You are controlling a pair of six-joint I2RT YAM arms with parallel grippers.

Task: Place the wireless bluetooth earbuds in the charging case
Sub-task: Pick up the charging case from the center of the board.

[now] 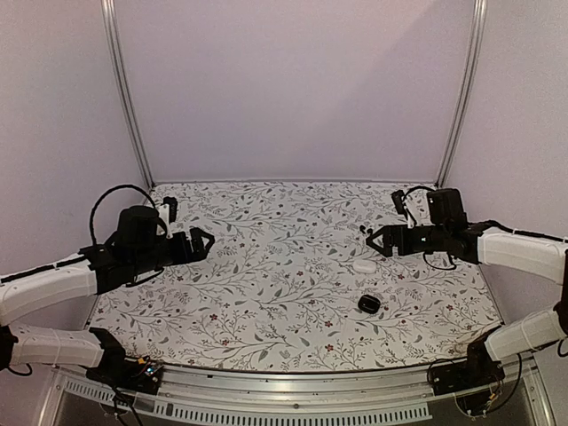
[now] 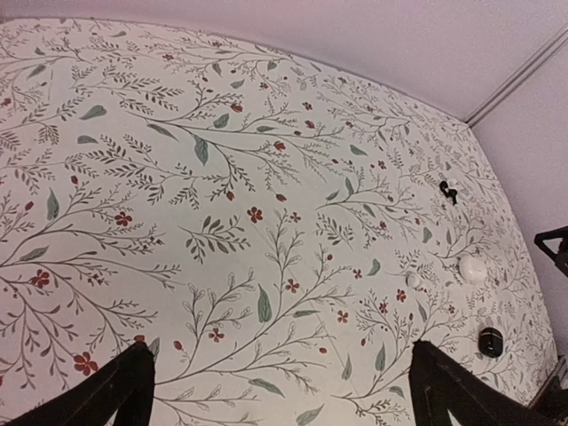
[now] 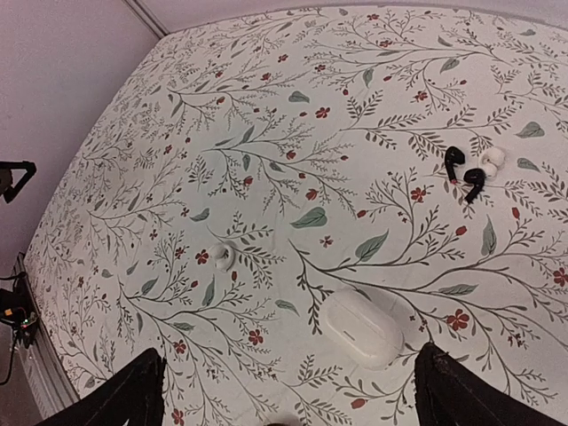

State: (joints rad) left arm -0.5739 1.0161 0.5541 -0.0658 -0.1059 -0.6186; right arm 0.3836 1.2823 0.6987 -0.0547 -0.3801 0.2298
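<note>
— Two pairs of fingers, each pair spread wide, nothing pinched in either.
— Left fingers?
— Dark, wedge-shaped, at the bottom corners of the left wrist view, hanging over bare flowered tablecloth.
— Right fingers?
— Likewise apart, above the cloth. Just inside the finger at that picture's right, a white case: pebble-shaped, closed, flat on the cloth, touching neither finger.
— Further out?
— Left gripper at the left side of the table, tips pointing inward. Right gripper at the right side, tips facing back toward it, well apart from it.
— And the earbuds?
— Two tiny black wireless earbuds, side by side on the cloth, out of any case. Beyond the white case in the right wrist view; in the top view, just past the right gripper's tips, toward the back wall. A white earbud right beside them, seemingly touching one. A second white earbud alone, nearer the table's middle.
— Charging case?
— Black case, rounded, on the cloth toward the near edge, on the near side of the white case, well apart from the black wireless earbuds. Lid up or down: impossible to tell at this size.
</note>
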